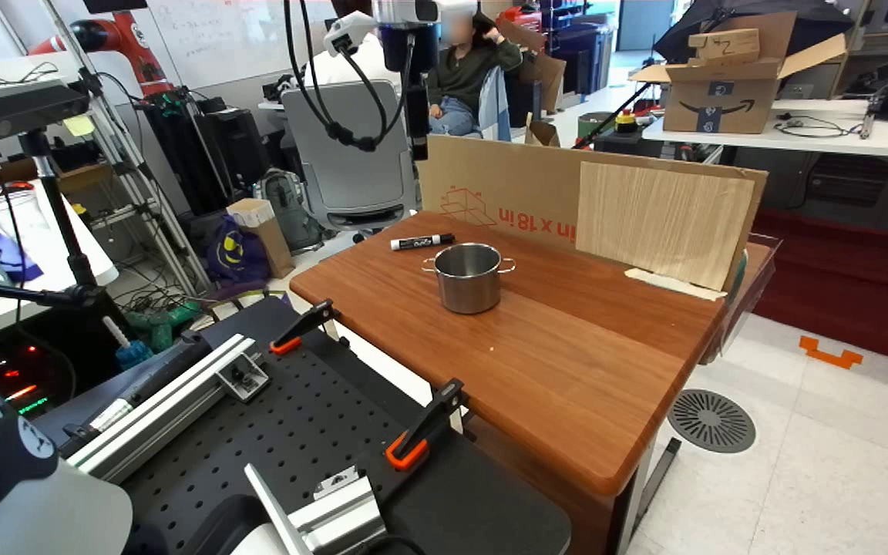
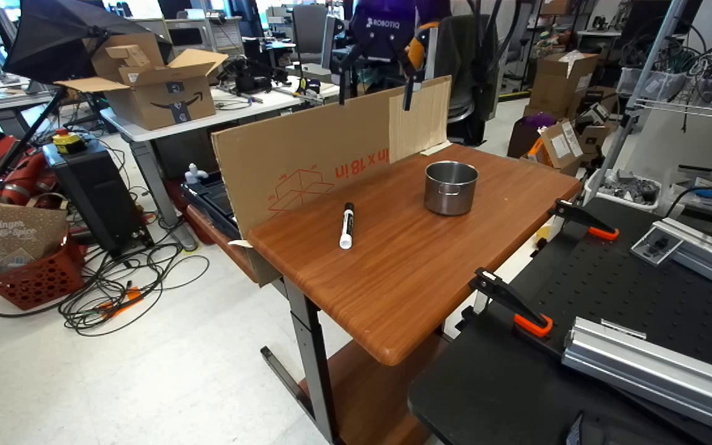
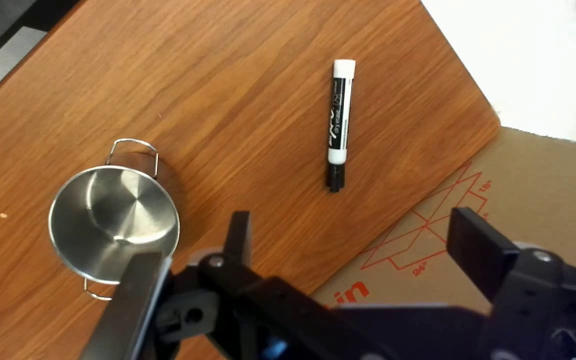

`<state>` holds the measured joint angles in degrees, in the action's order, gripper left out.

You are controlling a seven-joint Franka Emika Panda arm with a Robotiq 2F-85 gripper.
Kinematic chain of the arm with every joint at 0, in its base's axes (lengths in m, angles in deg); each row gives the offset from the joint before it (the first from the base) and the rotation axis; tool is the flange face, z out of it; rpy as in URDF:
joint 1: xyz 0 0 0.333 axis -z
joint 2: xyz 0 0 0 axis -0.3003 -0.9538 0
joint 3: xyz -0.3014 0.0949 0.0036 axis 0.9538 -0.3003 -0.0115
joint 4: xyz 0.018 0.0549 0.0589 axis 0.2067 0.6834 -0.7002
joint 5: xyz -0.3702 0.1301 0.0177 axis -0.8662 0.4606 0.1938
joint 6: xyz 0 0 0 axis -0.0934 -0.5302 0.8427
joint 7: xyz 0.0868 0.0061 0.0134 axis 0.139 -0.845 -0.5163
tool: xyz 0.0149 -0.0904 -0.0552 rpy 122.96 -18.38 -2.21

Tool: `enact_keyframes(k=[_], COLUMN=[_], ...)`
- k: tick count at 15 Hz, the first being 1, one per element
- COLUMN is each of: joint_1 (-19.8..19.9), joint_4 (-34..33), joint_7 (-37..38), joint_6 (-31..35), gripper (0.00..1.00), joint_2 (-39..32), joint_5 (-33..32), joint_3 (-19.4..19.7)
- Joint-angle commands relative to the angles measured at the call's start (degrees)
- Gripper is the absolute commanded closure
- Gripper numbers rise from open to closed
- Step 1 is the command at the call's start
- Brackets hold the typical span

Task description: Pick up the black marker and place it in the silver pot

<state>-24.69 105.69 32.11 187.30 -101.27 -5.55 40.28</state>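
- The tool (image 2: 374,104) hung high in an exterior view, pointing down
- Its fingers (image 3: 480,252) stood well apart
- The arm (image 1: 51,482) showed partly, its casing white

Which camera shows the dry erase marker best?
The wrist view: looking down, it shows the dry-erase marker largest, unobstructed, with "dry erase" legible. In both exterior views it also appears whole, lying on the brown table, but smaller, those words unreadable.

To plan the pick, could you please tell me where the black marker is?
In the wrist view, the black marker lies on the table to the upper right of the silver pot, black end toward the cardboard.
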Motion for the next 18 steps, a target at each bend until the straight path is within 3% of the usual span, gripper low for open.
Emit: enact_keyframes(k=[1,18], joint_1=[-1.7,-7.4], joint_4=[-5.2,-18.9], joint_7=[3.7,7.4], joint_6=[-2.2,-3.2], gripper=[0.00,0.00], joint_2=[-5.3,-25.2], joint_5=[-2.8,-6.8], joint_3=[1.0,5.4])
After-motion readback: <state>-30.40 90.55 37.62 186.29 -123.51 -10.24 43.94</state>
